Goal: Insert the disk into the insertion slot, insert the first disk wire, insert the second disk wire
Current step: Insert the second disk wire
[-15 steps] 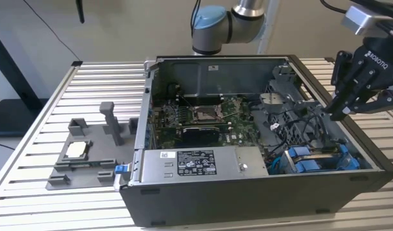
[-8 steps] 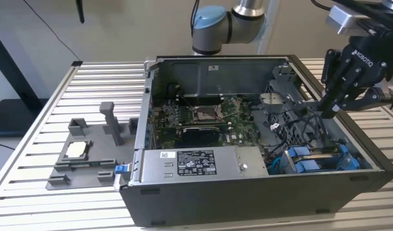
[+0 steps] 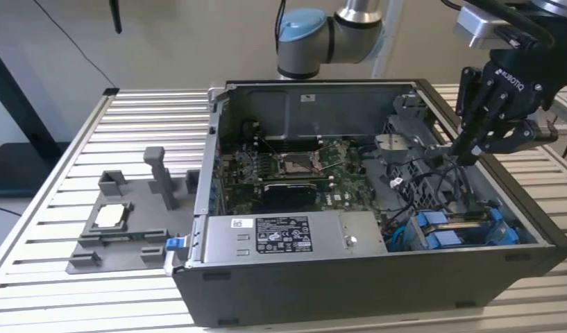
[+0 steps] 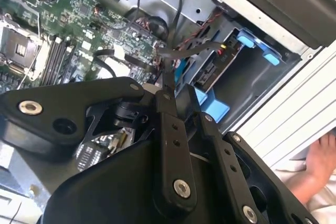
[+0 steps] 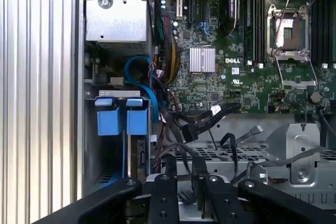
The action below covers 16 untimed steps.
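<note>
The insertion slot (image 3: 459,229) is the dark grey drive bay in the corner of the open computer case (image 3: 357,291) at the exterior view's right, against the front wall; 2 blue tabs (image 5: 121,116) sit side by side at its mouth in the first wrist view. Whether the disk is fully seated cannot be told. The gripper (image 3: 466,154) hangs inside the case just beside the wall at the exterior view's right, near the slot but not touching it. In the second wrist view the gripper (image 4: 167,80) has its fingers drawn narrow and holds nothing. The motherboard (image 3: 339,173) with its square processor socket (image 3: 295,164) lies at the centre of the case. The case stands on a slatted metal surface (image 3: 135,118), next to a grey fixture (image 3: 125,236). A person's hand (image 4: 320,156) rests outside the case.
</note>
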### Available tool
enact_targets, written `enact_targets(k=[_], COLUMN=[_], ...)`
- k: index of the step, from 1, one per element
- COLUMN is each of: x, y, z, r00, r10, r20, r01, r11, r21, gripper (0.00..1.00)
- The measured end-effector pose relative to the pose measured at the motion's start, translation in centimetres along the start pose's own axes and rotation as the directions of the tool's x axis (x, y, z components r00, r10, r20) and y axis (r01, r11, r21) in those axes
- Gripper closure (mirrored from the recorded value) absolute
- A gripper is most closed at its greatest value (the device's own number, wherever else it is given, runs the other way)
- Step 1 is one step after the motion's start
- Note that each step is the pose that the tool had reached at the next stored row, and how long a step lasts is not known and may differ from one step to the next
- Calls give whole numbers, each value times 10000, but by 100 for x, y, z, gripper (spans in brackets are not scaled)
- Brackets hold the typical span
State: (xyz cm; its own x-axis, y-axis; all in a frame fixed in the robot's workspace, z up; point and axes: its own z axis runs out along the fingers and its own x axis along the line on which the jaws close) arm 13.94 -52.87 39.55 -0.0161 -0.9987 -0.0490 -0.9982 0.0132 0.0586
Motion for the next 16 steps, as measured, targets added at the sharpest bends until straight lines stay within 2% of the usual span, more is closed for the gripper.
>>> enact_targets(k=[6, 9, 14, 16], x=[-97, -137, -144, -143], y=[106, 156, 194, 245], z=[8, 7, -26, -25], r00=[10000, 10000, 9999, 9998], r10=[-13, -14, -14, -22], r20=[4, -4, -159, -220], r01=[13, 14, 19, 29], r11=[9996, 9995, 9995, 9994], r21=[268, 304, 310, 331], gripper=[73, 73, 73, 73])
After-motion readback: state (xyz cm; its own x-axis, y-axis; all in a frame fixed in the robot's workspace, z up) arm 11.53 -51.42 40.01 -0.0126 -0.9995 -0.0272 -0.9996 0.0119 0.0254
